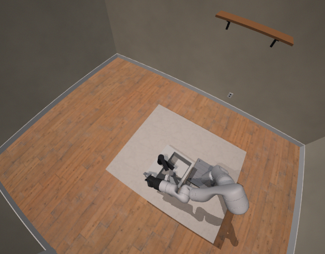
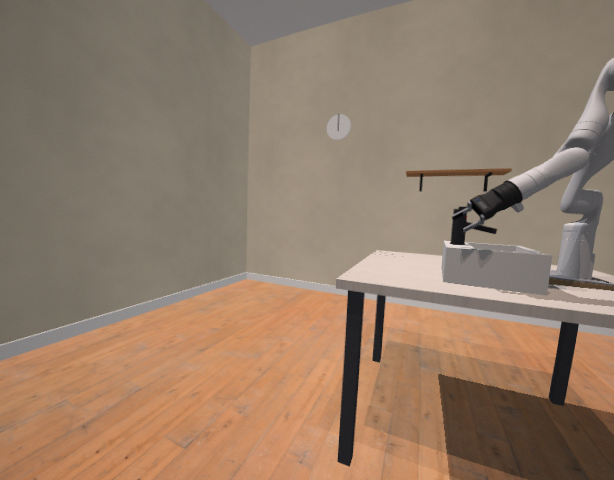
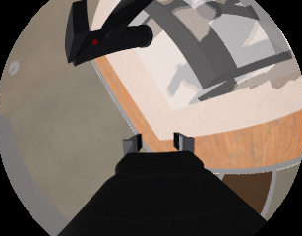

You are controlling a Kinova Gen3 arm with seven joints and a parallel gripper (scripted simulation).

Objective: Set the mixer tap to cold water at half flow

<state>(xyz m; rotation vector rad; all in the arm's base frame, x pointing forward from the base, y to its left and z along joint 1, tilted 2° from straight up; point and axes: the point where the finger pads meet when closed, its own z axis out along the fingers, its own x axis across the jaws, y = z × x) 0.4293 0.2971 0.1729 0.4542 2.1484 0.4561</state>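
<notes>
The black mixer tap (image 2: 457, 230) stands on the left rim of the white sink basin (image 2: 496, 267) on the table. From above, the tap's body (image 1: 160, 159) has a black arm reaching out over the basin (image 1: 179, 167). In the wrist view the tap (image 3: 105, 31) is at the upper left and shows a red dot (image 3: 95, 42) on its side. No blue dot shows. My gripper (image 2: 469, 217) is open and empty. From above, it (image 1: 146, 176) hovers beside the tap at lever height and touches nothing. Its fingertips stand wide apart.
The arm's base (image 2: 576, 253) stands on a plate at the table's right end. A wooden shelf (image 2: 458, 173) hangs on the wall behind. The table edge (image 2: 348, 281) lies left of the basin.
</notes>
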